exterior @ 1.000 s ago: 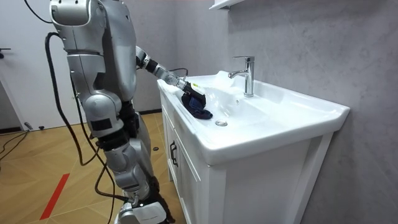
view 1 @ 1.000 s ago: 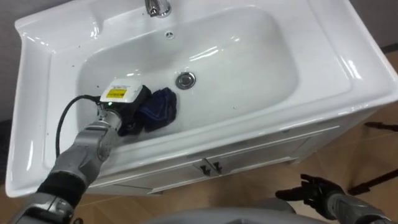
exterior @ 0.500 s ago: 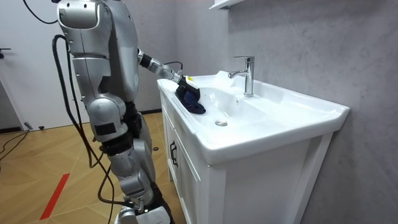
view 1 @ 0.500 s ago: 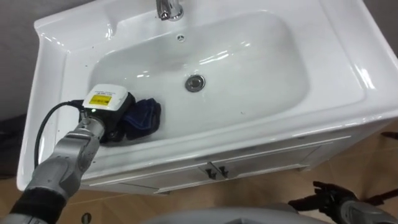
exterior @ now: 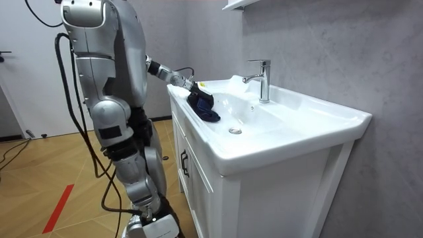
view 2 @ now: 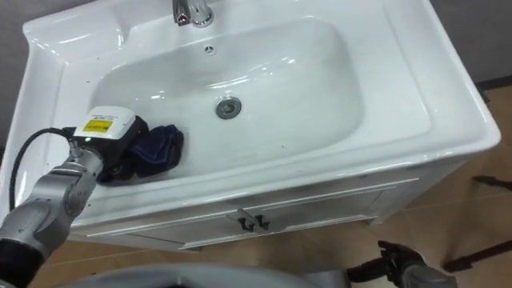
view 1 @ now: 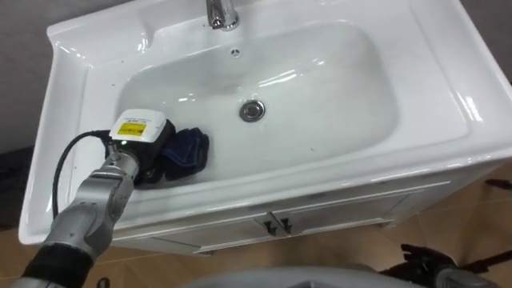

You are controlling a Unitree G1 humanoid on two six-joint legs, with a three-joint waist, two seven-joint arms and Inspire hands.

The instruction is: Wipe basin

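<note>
Left hand (view 1: 148, 160) low in left end of basin (view 1: 448, 88), curled round a bunched dark-blue cloth (view 1: 186, 150) and pressing it onto near-left slope of bowl, forearm in over near rim. Cloth well left of drain (view 1: 252, 110), clear of it; tap (view 1: 222, 12) at far edge, approx. middle. Right hand (view 2: 404, 270) idle, low at near right, below cabinet front (view 1: 336, 220); can't tell how far closed. Room view: body upright beside cabinet, on the room view's left of it, left arm out over rim w/ cloth at bowl's edge. Step in hand, prob.: the wipe itself, mid-stroke at left end, not fetching or putting away. Progress hard to call, bowl evenly white w/ no visible wet/dry line, so no telling wiped parts from unwiped. Next move, as a guess only: drag cloth rightward along bowl floor, past drain, toward right end. Needs steady downward pressure + firm hold on wad, to avoid roll-out from grip. Needs wrist tilt matched to curved wall, else contact by cloth's edge only. Far slope under tap after that: more reach, prob. a lean fwd. Flat ledges and rim last.
</note>
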